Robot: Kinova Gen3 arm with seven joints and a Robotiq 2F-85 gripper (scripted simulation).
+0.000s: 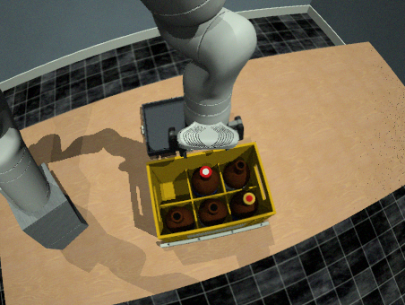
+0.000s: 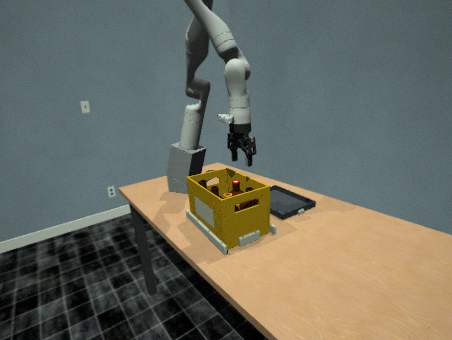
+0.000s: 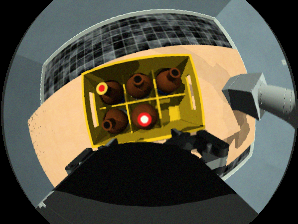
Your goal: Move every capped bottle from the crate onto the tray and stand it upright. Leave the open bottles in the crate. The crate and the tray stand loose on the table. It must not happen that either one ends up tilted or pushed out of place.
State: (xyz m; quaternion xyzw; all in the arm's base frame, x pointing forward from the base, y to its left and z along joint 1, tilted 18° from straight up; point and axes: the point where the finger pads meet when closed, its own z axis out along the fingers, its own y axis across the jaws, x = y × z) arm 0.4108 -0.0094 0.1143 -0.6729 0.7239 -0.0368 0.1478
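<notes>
Bare test room, lab-like rather than a home. Plain grey-blue walls [image 2: 350, 75] with white baseboard [image 2: 60, 227], a light switch [image 2: 85, 106] and a wall outlet [image 2: 111, 191], dark glossy tiled floor [image 2: 75, 290]. Just one wooden desk [image 2: 350, 270] with a robot arm [image 2: 235, 75] on a grey pedestal [image 2: 182, 165]; no other furniture in view.
</notes>
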